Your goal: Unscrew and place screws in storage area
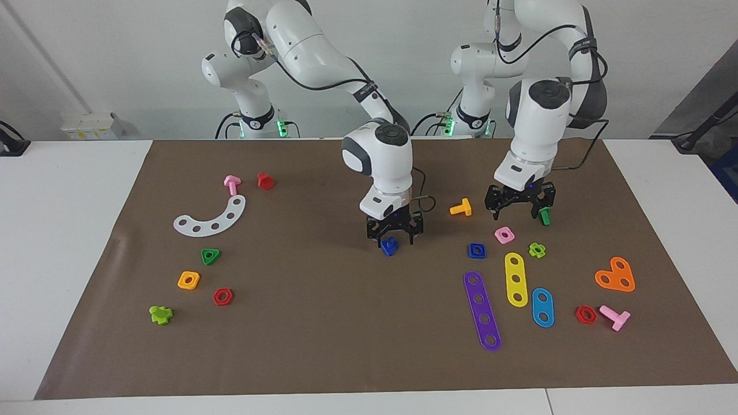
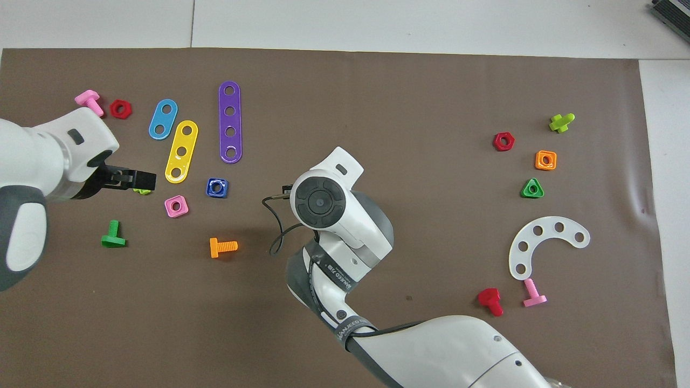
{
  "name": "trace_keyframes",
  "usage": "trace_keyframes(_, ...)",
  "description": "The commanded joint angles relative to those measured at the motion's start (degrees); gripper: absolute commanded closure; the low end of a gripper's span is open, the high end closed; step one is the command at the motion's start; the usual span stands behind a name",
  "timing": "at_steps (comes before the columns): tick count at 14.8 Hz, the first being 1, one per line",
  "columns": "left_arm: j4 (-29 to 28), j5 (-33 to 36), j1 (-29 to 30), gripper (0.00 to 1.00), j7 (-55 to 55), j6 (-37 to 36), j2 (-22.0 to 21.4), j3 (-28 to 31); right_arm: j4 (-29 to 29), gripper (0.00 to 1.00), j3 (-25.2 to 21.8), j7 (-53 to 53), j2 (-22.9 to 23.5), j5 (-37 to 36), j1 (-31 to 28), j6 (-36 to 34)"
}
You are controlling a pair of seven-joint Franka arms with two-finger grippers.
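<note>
My right gripper (image 1: 394,237) hangs low over the middle of the brown mat (image 1: 323,346), and the dark-blue bolt (image 1: 390,246) sits right at my fingertips, between the two fingers; they are still closing on it, though my own wrist hides it from overhead. Its dark-blue square nut (image 1: 477,250) lies flat on the mat toward my left arm's end, just beside the pink square nut (image 1: 504,234). My left gripper (image 1: 519,212) hovers with fingers spread apart, beside the green bolt (image 1: 545,217), near the orange bolt (image 1: 461,208).
</note>
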Motion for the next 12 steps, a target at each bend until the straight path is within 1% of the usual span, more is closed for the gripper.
trace_keyframes(1,10.24,-2.55,-0.91,0.0,5.82,-10.49,0.64,2.48,-0.77,0.31,0.08,-1.42,0.21,-0.76,-0.31,-0.35)
trace_keyframes(2,12.8,-3.25,-1.0,0.0,6.62,-12.26,0.73,3.71,-1.12,0.34,0.08,-1.51,0.21,-0.76,-0.22,-0.43)
trace_keyframes(4,17.02,-3.35,-0.91,0.0,6.8,-16.03,0.99,3.98,-1.39,0.38,0.08,-1.43,0.12,-0.76,-0.22,-0.44)
trace_keyframes(6,21.85,-2.82,-0.83,0.0,6.71,-19.99,2.65,3.98,-1.3,0.39,0.08,-1.43,0.12,-0.76,-0.22,-0.44)
trace_keyframes(7,23.35,-2.82,-0.56,0.0,6.71,-21.31,3.27,3.81,-1.39,0.42,0.08,-1.43,0.12,-0.76,-0.22,-0.44)
trace_keyframes(9,23.72,-2.82,-0.56,0.0,6.71,-24.04,3.37,3.81,-1.3,0.42,0.08,-1.43,0.03,-0.76,-0.22,-1.22)
trace_keyframes(12,23.72,-2.73,-0.12,0.0,6.54,-24.58,3.45,2.93,-1.3,0.42,0.08,-1.43,-0.06,-0.76,-0.14,-1.93)
